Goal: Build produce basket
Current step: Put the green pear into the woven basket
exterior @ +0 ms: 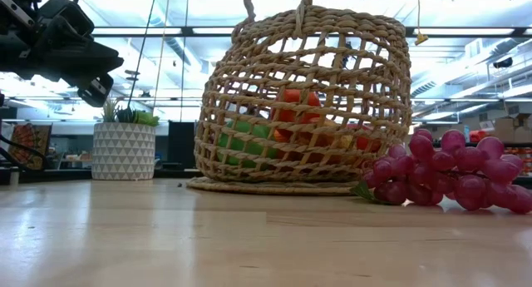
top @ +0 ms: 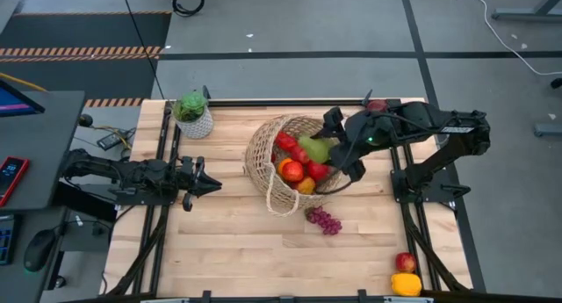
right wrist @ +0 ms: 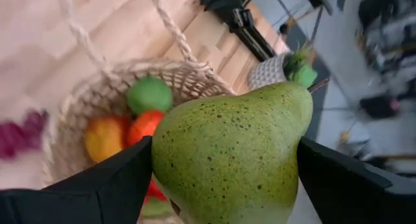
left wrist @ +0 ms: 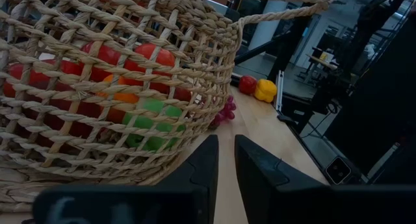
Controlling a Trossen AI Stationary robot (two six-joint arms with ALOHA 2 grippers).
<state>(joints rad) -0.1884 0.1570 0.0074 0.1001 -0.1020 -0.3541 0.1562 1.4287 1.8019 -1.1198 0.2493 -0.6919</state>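
Observation:
The woven tan basket point(top: 279, 176) rests on its base at the table's middle and holds several pieces of produce: red apples, an orange, a green apple point(right wrist: 149, 94). My right gripper point(top: 338, 155) hangs over the basket's right rim, shut on a green speckled pear point(top: 316, 149). A bunch of purple grapes point(top: 323, 220) lies on the table just in front of the basket. My left gripper point(top: 211, 184) waits slightly open at the table's left side, pointing level at the basket, whose wall point(left wrist: 110, 87) fills the left half of its wrist view. My right gripper pinches the pear's wide body point(right wrist: 231, 159) between its two fingers point(right wrist: 97, 185), one on each side. The fingers slant down from the table's right side. The pear is lifted clear above the basket's opening, its narrow end point(right wrist: 292, 97) pointing away from the fingers.
A red apple point(top: 405, 262) and a yellow pepper point(top: 406, 284) lie at the table's near right corner. A small white pot with a green plant point(top: 193, 114) stands at the far left. Bare wood lies along the near edge, left of the grapes.

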